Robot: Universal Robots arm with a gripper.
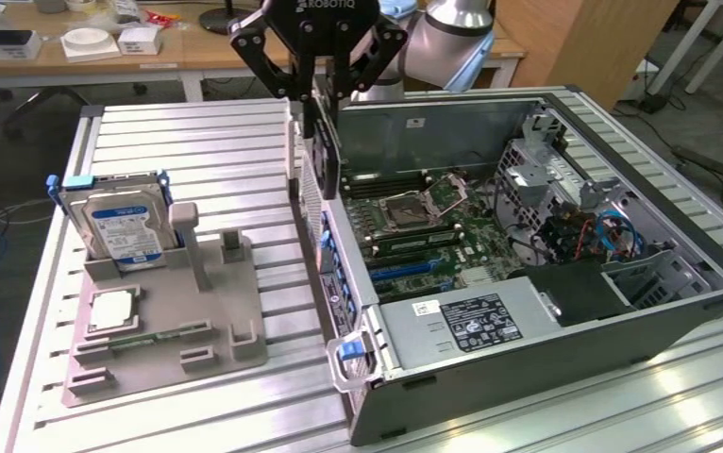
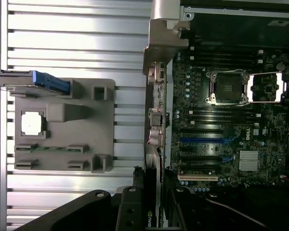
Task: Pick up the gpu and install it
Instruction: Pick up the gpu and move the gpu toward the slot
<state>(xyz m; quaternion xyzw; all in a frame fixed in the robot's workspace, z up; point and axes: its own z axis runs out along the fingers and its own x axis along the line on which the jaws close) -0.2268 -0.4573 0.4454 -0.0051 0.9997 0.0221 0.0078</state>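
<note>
Exterior view: gripper at 12 o'clock, jaws clamped on the top edge of the gpu. The card hangs edge-on and upright, probably so its connector edge points down. It sits over the case wall at the case's 9 o'clock side, clear of the table and not yet inside the case.

Wrist view: gpu seen down its length, silver bracket lying along the edge of the motherboard. Gripper holds it from both faces.

- Blue slot on the board lies at about 5 o'clock of the card; unoccupied, as are the slots beside it.
- Open CPU socket at 3 o'clock of the card.
- Power supply at 6 o'clock of the board. Cable bundle at 3 o'clock, well apart from the slots.
- Case wall directly under the card is the likely obstruction.
- Grey fixture at 8 o'clock carries the hard drive, a processor chip and a memory stick.
</note>
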